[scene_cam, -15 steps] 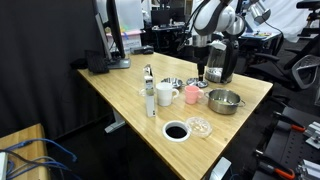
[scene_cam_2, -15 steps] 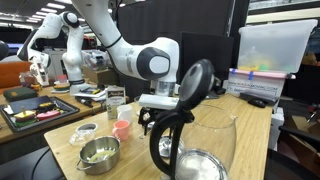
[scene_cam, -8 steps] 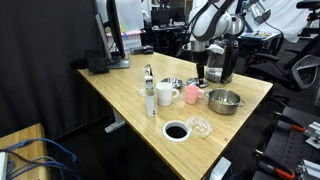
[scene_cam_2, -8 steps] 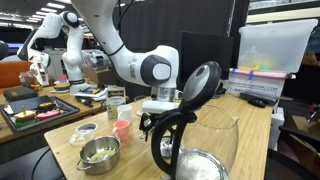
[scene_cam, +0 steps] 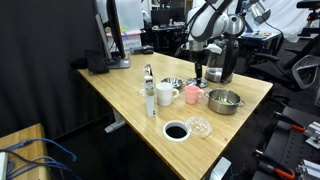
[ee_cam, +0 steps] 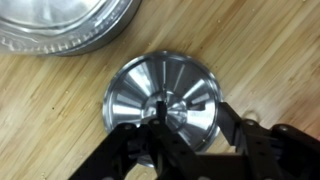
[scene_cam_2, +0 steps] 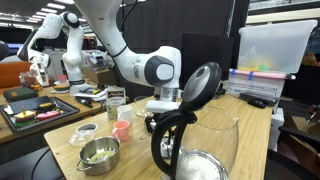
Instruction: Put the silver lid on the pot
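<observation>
In the wrist view the silver lid point(ee_cam: 150, 85) lies flat on the wooden table, knob up. My gripper point(ee_cam: 190, 115) is just above it, open, with one finger on each side of the knob and not closed on it. The steel pot point(scene_cam: 224, 100) stands on the table beside a pink cup point(scene_cam: 192, 95); it also shows in an exterior view point(scene_cam_2: 100, 152). In an exterior view my gripper point(scene_cam: 200, 74) hangs low behind the cup and the pot. A shiny round rim point(ee_cam: 60, 30) at the wrist view's top left is close to the lid.
A tall dark jug point(scene_cam_2: 185, 125) stands close to the camera and hides the gripper's tips. A clear glass dish point(scene_cam: 200, 126) and a white-rimmed round thing with a black centre point(scene_cam: 176, 131) lie near the table's front edge. A white cup point(scene_cam: 164, 95) and a carton point(scene_cam: 150, 92) stand left of the pink cup.
The arm has shifted slightly and settled lower over the lid. The lid, pot and cups have not moved.
</observation>
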You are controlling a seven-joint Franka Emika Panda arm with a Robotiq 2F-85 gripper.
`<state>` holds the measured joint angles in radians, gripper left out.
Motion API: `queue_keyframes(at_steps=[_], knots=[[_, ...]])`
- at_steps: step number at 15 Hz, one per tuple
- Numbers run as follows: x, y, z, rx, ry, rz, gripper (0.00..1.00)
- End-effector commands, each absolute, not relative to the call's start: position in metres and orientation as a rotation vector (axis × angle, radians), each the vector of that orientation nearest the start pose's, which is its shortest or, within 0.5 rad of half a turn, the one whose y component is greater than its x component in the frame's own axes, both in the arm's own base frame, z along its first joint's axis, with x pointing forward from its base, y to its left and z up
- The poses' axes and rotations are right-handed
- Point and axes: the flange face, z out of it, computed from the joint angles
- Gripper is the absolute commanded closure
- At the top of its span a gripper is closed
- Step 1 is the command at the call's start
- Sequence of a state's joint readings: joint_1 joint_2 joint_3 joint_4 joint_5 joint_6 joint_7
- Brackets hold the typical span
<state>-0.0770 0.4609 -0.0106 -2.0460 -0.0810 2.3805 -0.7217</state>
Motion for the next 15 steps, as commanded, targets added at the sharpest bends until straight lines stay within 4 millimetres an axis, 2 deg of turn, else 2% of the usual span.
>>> queue_keyframes(at_steps=[1,3,5,10,13,15], knots=[[0.584,-0.063,0.199,-2.936,-1.072,0.241,0.74],[0.584,-0.063,0.199,-2.935,-1.067,0.24,0.89],[0.585,-0.063,0.198,-2.936,-1.068,0.241,0.99],[0.59,-0.069,0.21,-2.955,-1.041,0.188,0.99],[0.594,-0.077,0.231,-2.964,-1.025,0.138,0.99],[0.59,-0.083,0.252,-2.97,-1.055,0.12,0.99]])
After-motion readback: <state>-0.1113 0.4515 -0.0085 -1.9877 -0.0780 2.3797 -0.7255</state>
